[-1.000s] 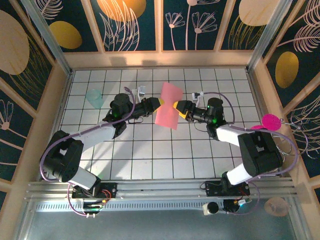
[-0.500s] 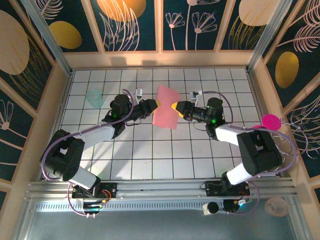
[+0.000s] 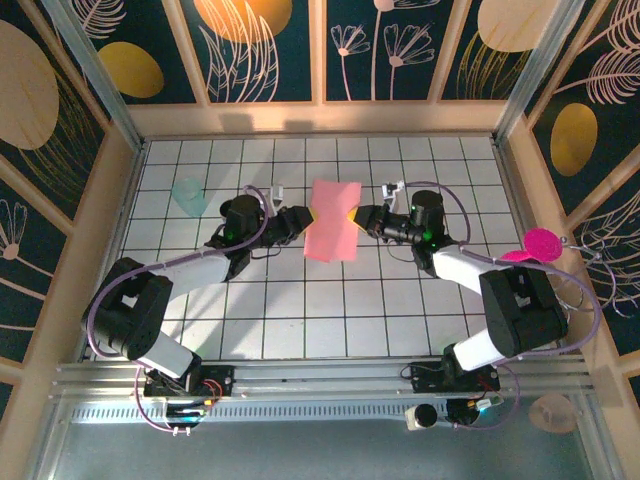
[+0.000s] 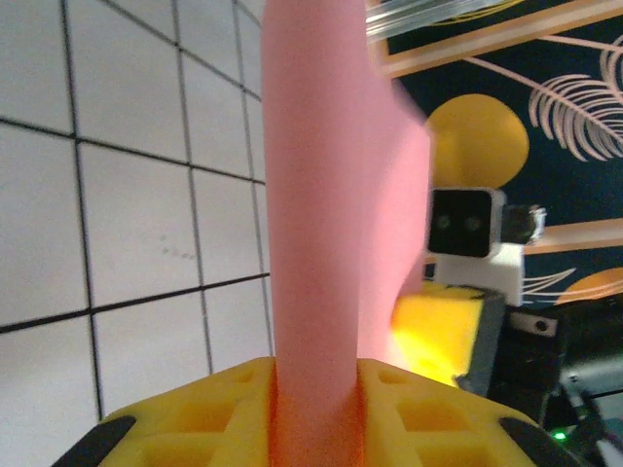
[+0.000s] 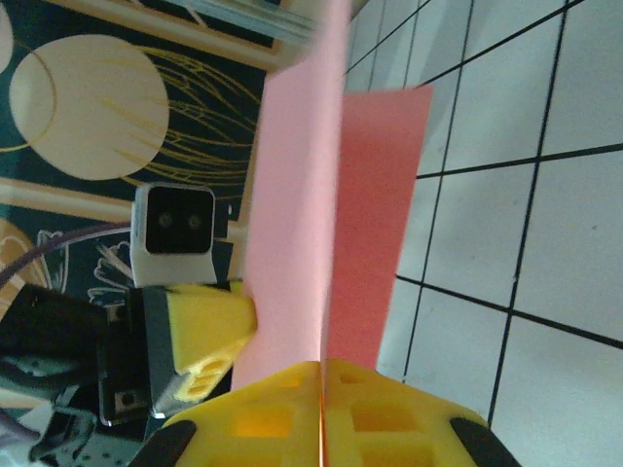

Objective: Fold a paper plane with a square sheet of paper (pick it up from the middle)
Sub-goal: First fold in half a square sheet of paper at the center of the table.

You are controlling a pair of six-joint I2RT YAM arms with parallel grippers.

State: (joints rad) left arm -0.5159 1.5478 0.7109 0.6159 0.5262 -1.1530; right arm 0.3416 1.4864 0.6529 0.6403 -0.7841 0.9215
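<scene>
White tiled floor (image 3: 300, 310) with dark grout spreads beneath the left gripper (image 3: 309, 213); navy floral wall panels (image 3: 400, 50) enclose it on 3 sides.

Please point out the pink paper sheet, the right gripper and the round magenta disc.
pink paper sheet (image 3: 330, 228), top view, middle of its visible face.
right gripper (image 3: 352, 216), top view, between its yellow fingertips, at the paper's right edge.
round magenta disc (image 3: 541, 242), top view, the disc's centre.

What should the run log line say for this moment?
step: folding | paper: bent, held between both arms | left gripper: shut on paper's left edge | right gripper: shut on paper's right edge
</scene>
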